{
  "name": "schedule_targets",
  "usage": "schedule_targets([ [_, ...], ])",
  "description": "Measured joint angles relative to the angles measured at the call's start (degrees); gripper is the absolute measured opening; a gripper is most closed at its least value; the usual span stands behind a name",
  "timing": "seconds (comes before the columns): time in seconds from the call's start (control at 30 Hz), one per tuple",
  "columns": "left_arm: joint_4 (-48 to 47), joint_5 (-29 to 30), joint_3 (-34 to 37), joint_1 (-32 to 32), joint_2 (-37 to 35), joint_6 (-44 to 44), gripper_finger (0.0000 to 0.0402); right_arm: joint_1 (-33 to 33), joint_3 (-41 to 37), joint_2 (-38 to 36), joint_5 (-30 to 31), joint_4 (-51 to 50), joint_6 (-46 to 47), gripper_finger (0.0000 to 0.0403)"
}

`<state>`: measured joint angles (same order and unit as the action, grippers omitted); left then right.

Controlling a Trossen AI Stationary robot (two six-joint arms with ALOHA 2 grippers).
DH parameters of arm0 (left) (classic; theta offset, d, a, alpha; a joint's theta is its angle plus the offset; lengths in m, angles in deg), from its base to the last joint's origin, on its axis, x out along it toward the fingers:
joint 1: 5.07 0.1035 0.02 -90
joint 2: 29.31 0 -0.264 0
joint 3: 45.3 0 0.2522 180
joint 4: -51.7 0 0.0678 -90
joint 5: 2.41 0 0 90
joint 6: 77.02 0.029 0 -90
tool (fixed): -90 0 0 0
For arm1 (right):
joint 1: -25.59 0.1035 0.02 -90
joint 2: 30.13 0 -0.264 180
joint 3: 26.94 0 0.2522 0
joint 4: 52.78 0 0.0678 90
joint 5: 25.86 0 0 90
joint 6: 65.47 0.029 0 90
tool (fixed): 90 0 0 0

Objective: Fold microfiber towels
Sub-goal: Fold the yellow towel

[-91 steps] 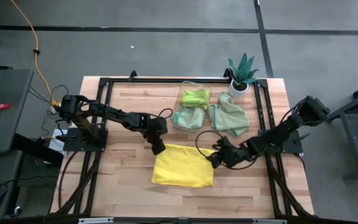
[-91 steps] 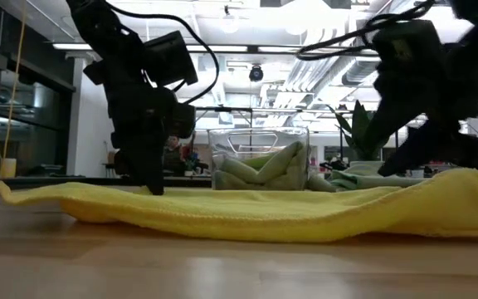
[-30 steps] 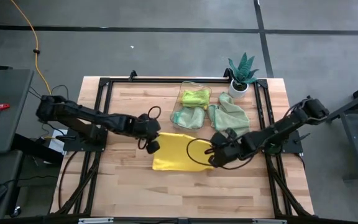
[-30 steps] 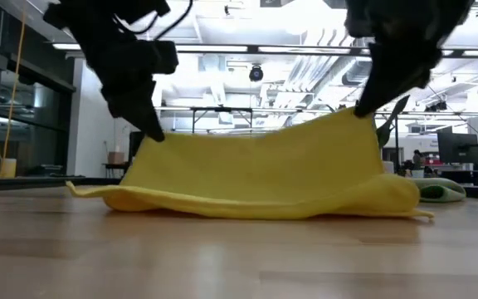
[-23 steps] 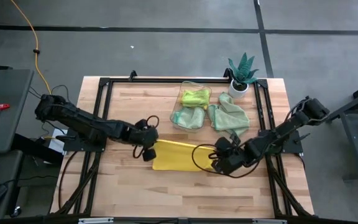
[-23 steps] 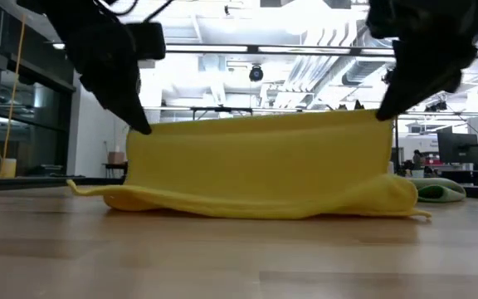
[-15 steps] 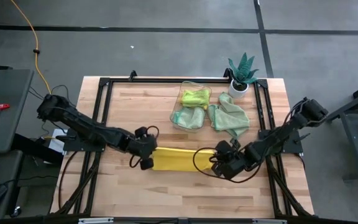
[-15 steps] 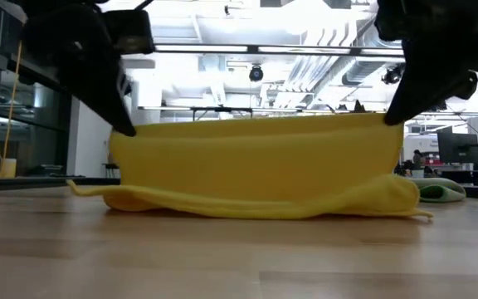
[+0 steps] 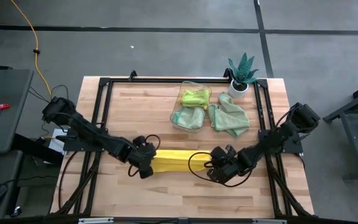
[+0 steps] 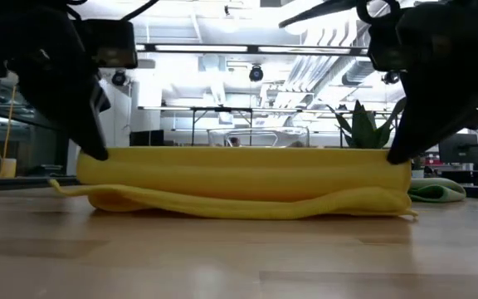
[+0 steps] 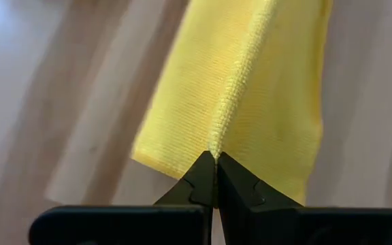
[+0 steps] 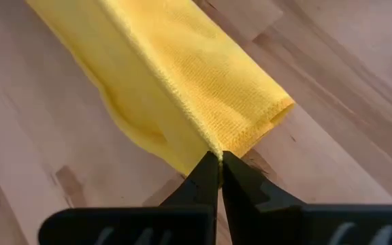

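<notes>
I have the left claw (image 9: 145,169) pressed tight on one corner of the yellow towel (image 9: 178,160), and the right claw (image 9: 214,172) pinching the corner at the other end of the same hemmed edge. In each wrist view the hem runs straight out from between the closed tips: left claw (image 11: 215,158), right claw (image 12: 219,158).

From the low view, that held edge hangs as a taut, level band between left claw (image 10: 98,152) and right claw (image 10: 395,156), lifted just above the lower layer of the yellow towel (image 10: 239,189), which rests on the wooden surface (image 10: 239,257).

The towel's long axis runs from claw to claw, across the surface (image 9: 129,112). The lying layer sits beneath and slightly to the near side of the edge I hold, so I judge the coming move is to lower both corners evenly. Neither arm is nearer; both share it.

The other green towels (image 9: 229,118) lie well apart, by the clear bin (image 9: 194,96).
</notes>
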<state>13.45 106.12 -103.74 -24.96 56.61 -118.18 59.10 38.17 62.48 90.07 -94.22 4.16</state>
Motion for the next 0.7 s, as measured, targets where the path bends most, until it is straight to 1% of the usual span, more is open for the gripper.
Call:
schedule_targets([
  [0.2,3.54,-2.12,0.02,-2.47,1.73,-2.19,0.0,0.02,0.0,0.0,-0.71,1.21,-0.1,0.0001],
  [0.27,3.43,-1.49,0.07,-3.2,1.83,-2.2,0.0,0.0,0.0,0.0,-1.06,1.69,-0.01,0.0005],
  [0.33,3.41,-0.45,0.04,-3.48,1.78,-2.25,0.0001,-0.15,-0.02,0.0,-2.06,1.83,-0.66,0.0018],
  [0.4,2.91,0.48,0.04,-3.42,1.78,-2.21,0.0006,-0.41,-0.02,0.0,-2.65,2.47,-1.43,0.004],
  [0.5,3.08,0.3,0.04,-3.19,1.78,-2.21,0.0025,-0.5,-0.04,-0.5,-2.88,2.29,-2.61,0.0087],
  [0.6,3.56,-3.53,0.04,-2.96,1.78,-2.07,0.0049,-0.56,-0.04,-2.31,-2.52,1.43,-3.61,0.0136],
  [0.7,2.81,-7.66,0.04,-2.98,1.18,0.21,0.0076,-0.64,-0.04,-4.9,-2.44,-0.87,-3.74,0.0169],
])
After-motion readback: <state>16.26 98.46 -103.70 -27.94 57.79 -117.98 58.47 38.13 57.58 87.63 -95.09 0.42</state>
